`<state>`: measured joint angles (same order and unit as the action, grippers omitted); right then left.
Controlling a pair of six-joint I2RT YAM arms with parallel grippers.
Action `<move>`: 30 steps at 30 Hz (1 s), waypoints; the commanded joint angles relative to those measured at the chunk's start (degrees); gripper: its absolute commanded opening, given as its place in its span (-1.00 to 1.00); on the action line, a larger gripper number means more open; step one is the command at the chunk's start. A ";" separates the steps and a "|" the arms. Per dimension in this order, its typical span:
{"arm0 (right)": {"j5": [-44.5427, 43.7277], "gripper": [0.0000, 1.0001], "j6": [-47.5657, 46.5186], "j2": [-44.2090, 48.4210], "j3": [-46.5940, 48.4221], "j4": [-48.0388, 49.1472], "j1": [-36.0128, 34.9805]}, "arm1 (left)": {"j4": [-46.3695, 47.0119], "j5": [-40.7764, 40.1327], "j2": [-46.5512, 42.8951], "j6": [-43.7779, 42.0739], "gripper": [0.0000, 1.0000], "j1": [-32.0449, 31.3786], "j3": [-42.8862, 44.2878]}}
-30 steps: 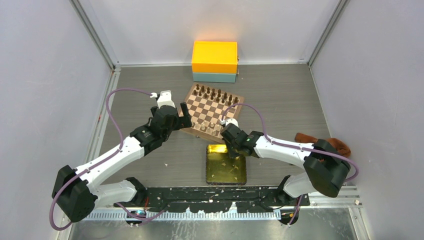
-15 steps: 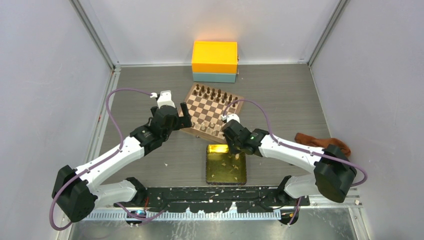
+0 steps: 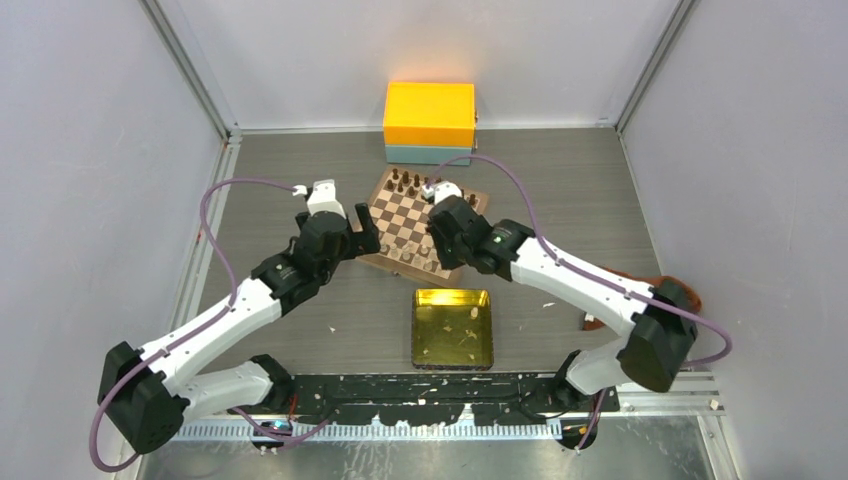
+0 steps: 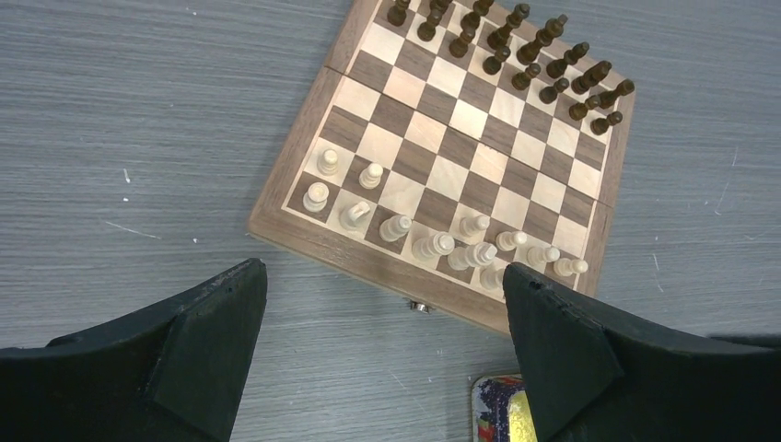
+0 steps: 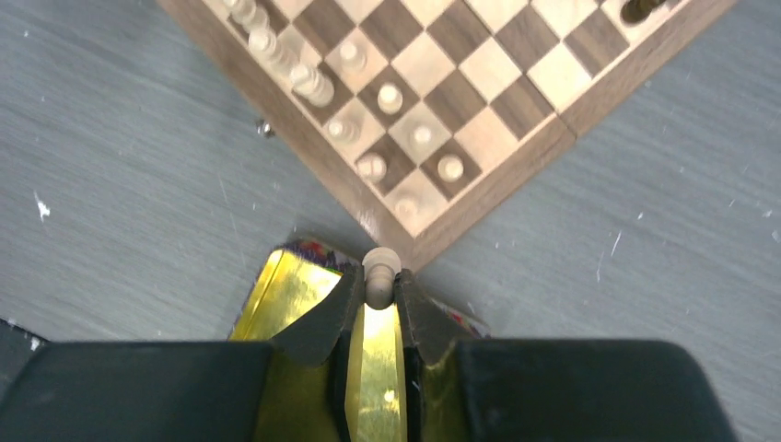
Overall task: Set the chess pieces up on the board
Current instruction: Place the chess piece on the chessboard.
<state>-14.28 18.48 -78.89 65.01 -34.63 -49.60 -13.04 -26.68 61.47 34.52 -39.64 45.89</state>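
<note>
The board (image 3: pixel 412 215) lies at mid table, with dark pieces (image 3: pixel 425 186) along its far side and several cream pieces (image 3: pixel 408 254) on its near rows. My right gripper (image 5: pixel 380 281) is shut on a cream piece (image 5: pixel 380 267), held above the board's near right corner (image 3: pixel 447 262) and the gold tray's far edge. My left gripper (image 4: pixel 382 276) is open and empty over the table just left of the board. The cream pieces (image 4: pixel 433 244) and the board (image 4: pixel 458 147) show in the left wrist view.
The gold tin tray (image 3: pixel 418 330) sits in front of the board with a few cream bits (image 3: pixel 473 313) inside; it also shows in the right wrist view (image 5: pixel 295 295). An orange and teal box (image 3: pixel 430 120) stands behind the board. A brown cloth (image 3: pixel 672 285) lies at the right.
My right gripper has lifted out of the tray with a cream piece and moved away toward the board. My left arm has shifted slightly to the left.
</note>
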 commanded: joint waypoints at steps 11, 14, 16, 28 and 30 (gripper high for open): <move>5.32 -0.98 -8.79 -24.96 30.01 -5.29 6.20 | -1.02 -2.57 -4.96 0.20 0.99 -0.18 0.35; 6.65 -0.98 -9.41 -30.87 36.67 -7.97 6.48 | -0.96 -2.72 -5.92 0.19 0.99 -0.18 -0.04; 7.22 -0.98 -9.56 -34.30 40.75 -10.33 6.61 | -0.98 -2.68 -6.54 0.32 0.99 -0.18 -0.29; 10.67 -0.98 -8.59 -44.73 51.52 -14.32 5.99 | -0.59 -2.06 -9.37 0.90 0.99 -0.18 -2.33; 11.02 -0.98 -8.64 -45.86 52.63 -14.70 5.61 | -0.50 -2.07 -9.50 0.90 0.99 -0.18 -2.46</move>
<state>-4.93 10.04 -124.18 113.32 -48.56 -43.22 -15.31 -27.66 53.63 34.74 -39.64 43.51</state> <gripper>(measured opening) 0.208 0.996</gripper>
